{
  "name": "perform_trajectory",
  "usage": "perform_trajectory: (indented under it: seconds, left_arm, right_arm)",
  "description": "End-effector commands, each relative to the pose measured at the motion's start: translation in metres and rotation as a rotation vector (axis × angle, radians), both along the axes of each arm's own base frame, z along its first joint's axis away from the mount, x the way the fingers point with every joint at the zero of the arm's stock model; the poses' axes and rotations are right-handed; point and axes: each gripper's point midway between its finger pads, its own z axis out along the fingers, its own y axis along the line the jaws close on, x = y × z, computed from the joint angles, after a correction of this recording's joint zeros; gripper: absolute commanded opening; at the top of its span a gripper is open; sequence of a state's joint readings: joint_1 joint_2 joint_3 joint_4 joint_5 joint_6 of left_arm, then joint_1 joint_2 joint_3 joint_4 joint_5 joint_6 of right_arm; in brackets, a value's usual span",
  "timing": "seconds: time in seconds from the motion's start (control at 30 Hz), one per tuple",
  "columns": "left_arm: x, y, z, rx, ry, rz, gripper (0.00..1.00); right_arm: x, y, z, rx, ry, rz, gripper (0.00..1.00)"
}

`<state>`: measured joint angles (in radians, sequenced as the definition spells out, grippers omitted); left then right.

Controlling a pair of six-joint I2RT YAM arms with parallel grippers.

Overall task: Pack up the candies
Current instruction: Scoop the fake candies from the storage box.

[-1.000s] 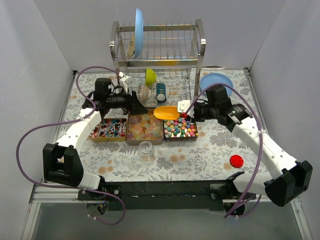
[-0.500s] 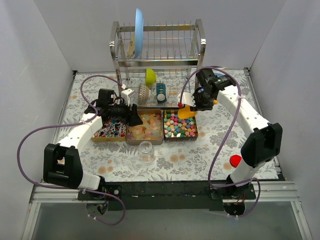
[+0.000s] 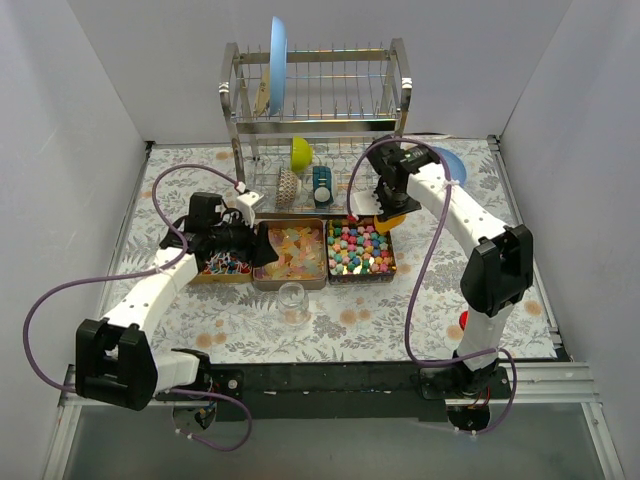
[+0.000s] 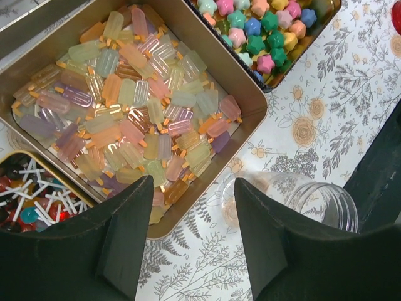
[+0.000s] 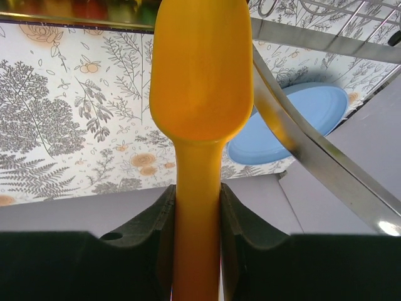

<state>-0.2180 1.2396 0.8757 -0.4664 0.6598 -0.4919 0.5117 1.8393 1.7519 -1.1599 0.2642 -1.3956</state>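
Note:
Three open tins hold the candies: red, white and blue ones on the left, pale translucent ones in the middle, bright star-shaped ones on the right. In front of the middle tin stands a clear glass jar. My left gripper hangs open over the middle tin's near rim, with nothing between its fingers and the jar just to its right. My right gripper is shut on the handle of an orange scoop at the right tin's far corner. No candy shows on the scoop.
A metal dish rack stands at the back with an upright blue plate, a green object and a can under it. A blue plate lies back right. A red lid peeks out beside the right arm.
The right arm swung back toward the rack, carrying the scoop to the right tin's far corner. The left gripper narrowed a little and drew toward the middle tin's near edge.

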Motion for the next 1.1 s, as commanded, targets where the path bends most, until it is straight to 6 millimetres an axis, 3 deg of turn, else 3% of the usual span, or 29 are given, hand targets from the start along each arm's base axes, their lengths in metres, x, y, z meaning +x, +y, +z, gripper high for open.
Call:
perform_trajectory:
  seconds: [0.0, 0.3, 0.47, 0.73, 1.07]
  left_arm:
    - [-0.004, 0.003, 0.003, -0.003, -0.034, 0.018, 0.54]
    - [-0.016, 0.005, -0.006, 0.001, -0.018, 0.013, 0.54]
    - [-0.023, 0.008, -0.010, 0.018, -0.011, 0.012, 0.54]
    - [-0.025, 0.007, -0.014, 0.002, 0.012, 0.019, 0.54]
    - [-0.025, 0.009, -0.018, 0.015, 0.028, 0.030, 0.54]
  right_arm:
    - [-0.002, -0.010, 0.003, -0.136, -0.032, 0.044, 0.01]
    - [-0.026, -0.016, -0.031, -0.237, 0.053, 0.088, 0.01]
    - [-0.039, -0.005, -0.032, -0.180, 0.107, 0.130, 0.01]
    - [-0.050, 0.008, -0.055, -0.147, 0.167, 0.136, 0.01]
    - [-0.049, 0.034, -0.080, -0.092, 0.176, 0.163, 0.01]
